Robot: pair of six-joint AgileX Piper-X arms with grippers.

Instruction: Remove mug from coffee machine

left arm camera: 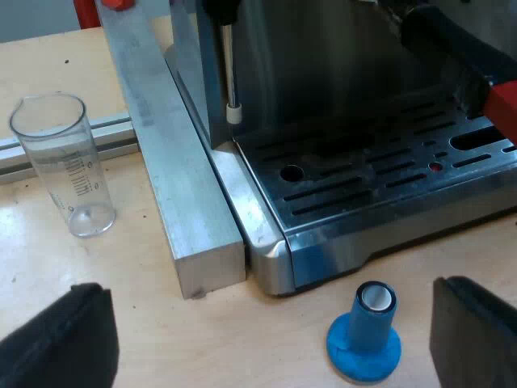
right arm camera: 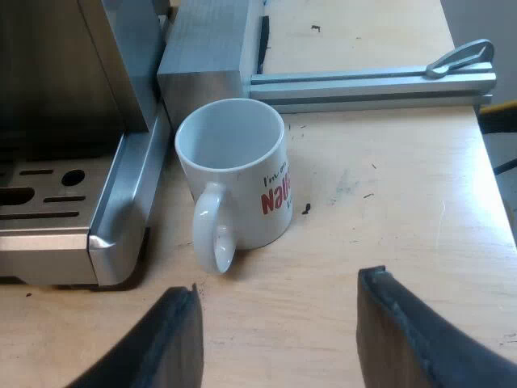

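Right wrist view: where is the mug (right arm camera: 242,186)?
— Upright on the worktop (right arm camera: 388,218), off the drip tray (right arm camera: 48,218), just beside the corner of the espresso machine (right arm camera: 40,81), handle toward the right jaws, which are spread wide and empty.
— And the left jaws?
— Also wide apart, holding nothing, a blue tamper (left arm camera: 363,335) standing on the worktop between them.

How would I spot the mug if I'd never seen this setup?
Find the steel espresso machine. Beside its tray's corner, on the wooden table, stands the mug, upright and empty. Unlike the grey metal around it, it is white with red lettering.
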